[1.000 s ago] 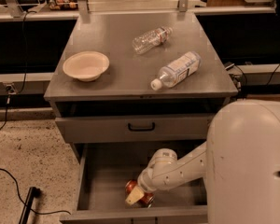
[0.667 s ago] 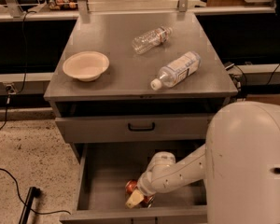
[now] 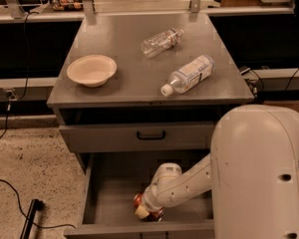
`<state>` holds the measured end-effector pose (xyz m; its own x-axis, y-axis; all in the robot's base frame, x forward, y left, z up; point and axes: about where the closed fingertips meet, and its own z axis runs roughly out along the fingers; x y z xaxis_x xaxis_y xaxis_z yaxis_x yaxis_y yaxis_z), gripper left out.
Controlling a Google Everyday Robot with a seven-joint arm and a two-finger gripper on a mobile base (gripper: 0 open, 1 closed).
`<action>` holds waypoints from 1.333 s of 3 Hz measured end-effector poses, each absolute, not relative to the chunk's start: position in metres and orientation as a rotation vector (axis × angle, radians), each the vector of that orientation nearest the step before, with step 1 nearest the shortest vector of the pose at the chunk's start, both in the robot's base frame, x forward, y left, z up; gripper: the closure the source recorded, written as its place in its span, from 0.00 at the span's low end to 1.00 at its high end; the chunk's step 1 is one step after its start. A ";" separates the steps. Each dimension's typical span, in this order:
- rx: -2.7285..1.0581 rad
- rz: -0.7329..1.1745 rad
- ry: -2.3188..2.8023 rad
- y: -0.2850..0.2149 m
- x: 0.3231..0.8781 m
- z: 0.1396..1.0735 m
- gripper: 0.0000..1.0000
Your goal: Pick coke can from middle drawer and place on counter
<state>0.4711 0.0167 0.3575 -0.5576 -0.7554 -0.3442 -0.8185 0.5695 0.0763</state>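
The middle drawer [image 3: 112, 190] is pulled open below the counter [image 3: 122, 44]. The coke can [image 3: 138, 201], red, sits near the drawer's front, mostly hidden by my gripper; red shows on both sides of it. My gripper [image 3: 144, 210] is down inside the drawer, right on the can, reaching in from the right. The counter's grey top carries no can.
A cream bowl [image 3: 91, 69] sits at the counter's left. Two clear plastic bottles [image 3: 162, 42] [image 3: 188, 74] lie on its middle and right. The closed top drawer front with a black handle [image 3: 151, 135] is just above my arm. My white arm housing [image 3: 259, 173] fills the lower right. A black cable [image 3: 20, 193] lies on the floor at left.
My wrist has eased slightly left and down over the can. The can has stayed in place in the drawer.
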 end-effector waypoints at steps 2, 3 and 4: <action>-1.423 0.489 2.442 0.041 0.438 0.373 0.88; -1.488 0.557 2.400 0.038 0.415 0.383 1.00; -1.435 0.637 2.339 0.011 0.429 0.435 1.00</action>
<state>0.4295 0.0106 0.4346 -0.4425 -0.7515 -0.4894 -0.8958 0.3952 0.2033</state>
